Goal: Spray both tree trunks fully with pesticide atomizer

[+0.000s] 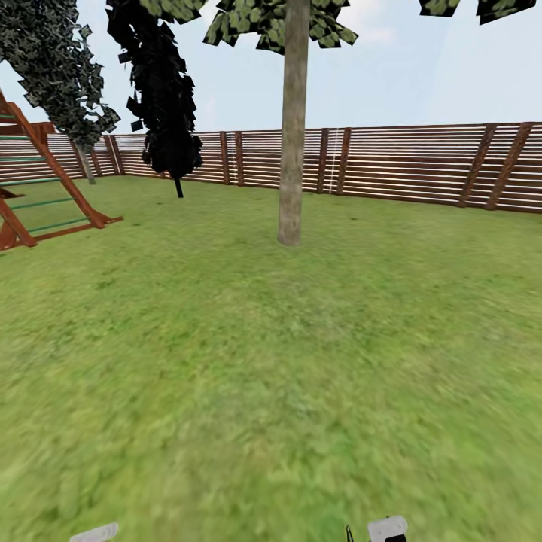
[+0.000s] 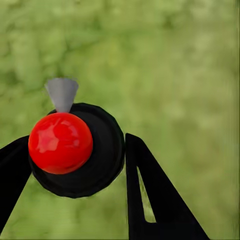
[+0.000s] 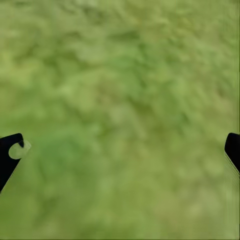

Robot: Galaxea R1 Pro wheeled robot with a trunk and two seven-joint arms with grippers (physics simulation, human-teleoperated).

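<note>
On my head feed the lawn (image 1: 226,361) is a mottled mid-green with yellower patches. The tree trunk (image 1: 292,150) ahead is pale grey-brown with faint darker blotches, and its crown (image 1: 256,22) is dark green speckled with lighter leaves. The narrow tree (image 1: 162,90) beside it reads almost pure black. The fence (image 1: 406,162) is red-brown posts with pale horizontal slats, a striped look. The climbing frame (image 1: 45,181) is orange-brown wood with green rungs. The sky (image 1: 421,68) is pale blue with white haze.

On my left wrist feed the atomizer (image 2: 82,150) is black with a glossy red cap and grey nozzle, between black fingers (image 2: 150,195). My right wrist feed shows black fingers (image 3: 9,155) over blurred green grass.
</note>
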